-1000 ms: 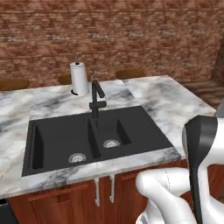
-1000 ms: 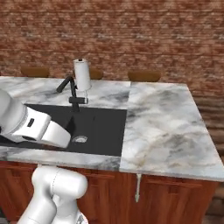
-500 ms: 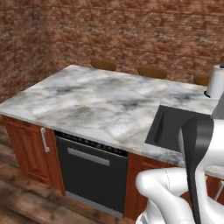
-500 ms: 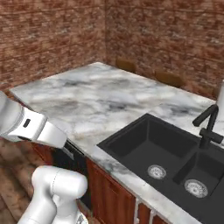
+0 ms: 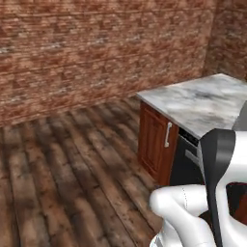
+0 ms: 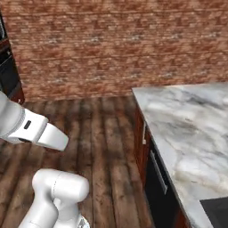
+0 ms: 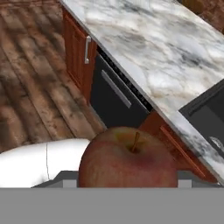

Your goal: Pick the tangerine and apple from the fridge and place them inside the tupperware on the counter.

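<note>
Hand view puts the apple point(image 7: 127, 158) right at the bottom of the picture, large and close, red-brown with a yellowish patch near its short stem, which points up toward the camera. It sits where the gripper point(image 7: 127, 181) reaches — the fingers themselves show on either side of the fruit, and the apple rests between them and appears pinched there.

In the left base view the arm rises at the lower right: a white rounded link low down and a dark joint section above it, upright, in front of the counter's end. In the right base view a white link with a dark band crosses the left edge, angled down to the right, above a white rounded base link at the lower left.

The counter point(image 6: 187, 129) is a white-and-grey marbled top over red-brown cabinets. In the right base view it runs along the right side, from the middle distance toward the near right corner; in the left base view its end shows at the far right. Below the top are a wooden cabinet door point(image 5: 153, 140) with a pale upright handle and, just beside it, a black appliance front point(image 7: 118, 103) with a long grey bar handle. A dark sink basin point(image 7: 210, 116) is set into the counter at the right edge of the hand view.

Dark wooden floorboards point(image 5: 72, 173) spread to the left of the counter, and a red brick wall point(image 6: 111, 44) closes the far side.
</note>
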You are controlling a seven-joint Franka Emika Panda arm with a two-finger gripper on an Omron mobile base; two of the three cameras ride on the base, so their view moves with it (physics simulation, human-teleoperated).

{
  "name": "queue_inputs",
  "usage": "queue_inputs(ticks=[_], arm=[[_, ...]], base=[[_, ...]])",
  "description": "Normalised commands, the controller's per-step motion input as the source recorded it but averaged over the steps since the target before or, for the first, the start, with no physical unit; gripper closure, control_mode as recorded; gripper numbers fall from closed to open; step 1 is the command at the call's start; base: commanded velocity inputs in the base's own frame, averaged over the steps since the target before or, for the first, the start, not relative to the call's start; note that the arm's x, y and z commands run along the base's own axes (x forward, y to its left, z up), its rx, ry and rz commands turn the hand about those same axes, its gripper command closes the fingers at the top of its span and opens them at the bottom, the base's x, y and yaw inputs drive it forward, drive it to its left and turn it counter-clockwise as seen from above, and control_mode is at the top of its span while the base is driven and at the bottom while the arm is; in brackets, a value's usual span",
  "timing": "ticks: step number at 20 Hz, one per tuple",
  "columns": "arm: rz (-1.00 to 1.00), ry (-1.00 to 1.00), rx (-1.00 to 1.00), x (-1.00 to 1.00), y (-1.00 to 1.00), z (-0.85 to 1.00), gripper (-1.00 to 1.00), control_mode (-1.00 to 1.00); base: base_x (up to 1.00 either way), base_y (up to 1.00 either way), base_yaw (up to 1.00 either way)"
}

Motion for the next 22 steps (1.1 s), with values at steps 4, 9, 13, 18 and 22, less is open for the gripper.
queue_inputs(ticks=[4, 9, 13, 18, 22], arm=[[0.00, 0.00, 0.00, 0.00, 0.00, 0.00, 1.00, 1.00], [0.00, 0.00, 0.00, 0.00, 0.00, 0.00, 1.00, 1.00], [0.00, 0.00, 0.00, 0.00, 0.00, 0.00, 1.00, 1.00], [0.00, 0.00, 0.00, 0.00, 0.00, 0.00, 1.00, 1.00], [0.00, 0.00, 0.00, 0.00, 0.00, 0.00, 1.00, 1.00]], base=[[0.06, 0.68, 1.00], [0.67, 0.28, 1.00], [1.00, 0.00, 1.00], [1.00, -0.07, 1.00], [1.00, -0.30, 0.91]])
